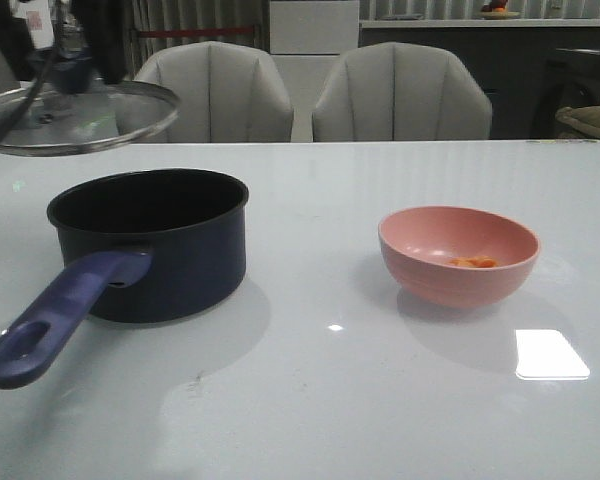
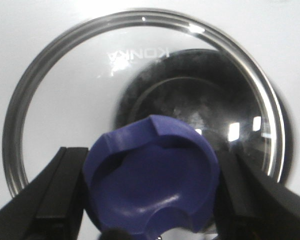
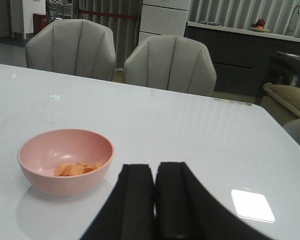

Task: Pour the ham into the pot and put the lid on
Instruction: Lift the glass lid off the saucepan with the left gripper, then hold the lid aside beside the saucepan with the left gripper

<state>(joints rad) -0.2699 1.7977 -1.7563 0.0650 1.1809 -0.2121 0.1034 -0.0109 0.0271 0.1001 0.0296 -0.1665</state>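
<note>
The ham (image 3: 77, 169) is lying in the pink bowl (image 1: 458, 254), well right of the saucepan (image 1: 150, 243); my left gripper (image 2: 150, 187) is clamping the glass lid (image 1: 75, 116) by its blue knob (image 2: 151, 175), holding it above the saucepan's far-left side; my right gripper (image 3: 155, 200), fingers pressed together and empty, is hanging near the bowl.

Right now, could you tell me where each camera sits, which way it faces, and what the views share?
Front view: faces forward over the table at the pot, raised lid and pink bowl; the left gripper shows at top left.
Left wrist view: looks down through the lid; left gripper clamps its knob.
Right wrist view: low, facing the chairs; right gripper shut, empty.
Front and right wrist views share the bowl and ham.
</note>
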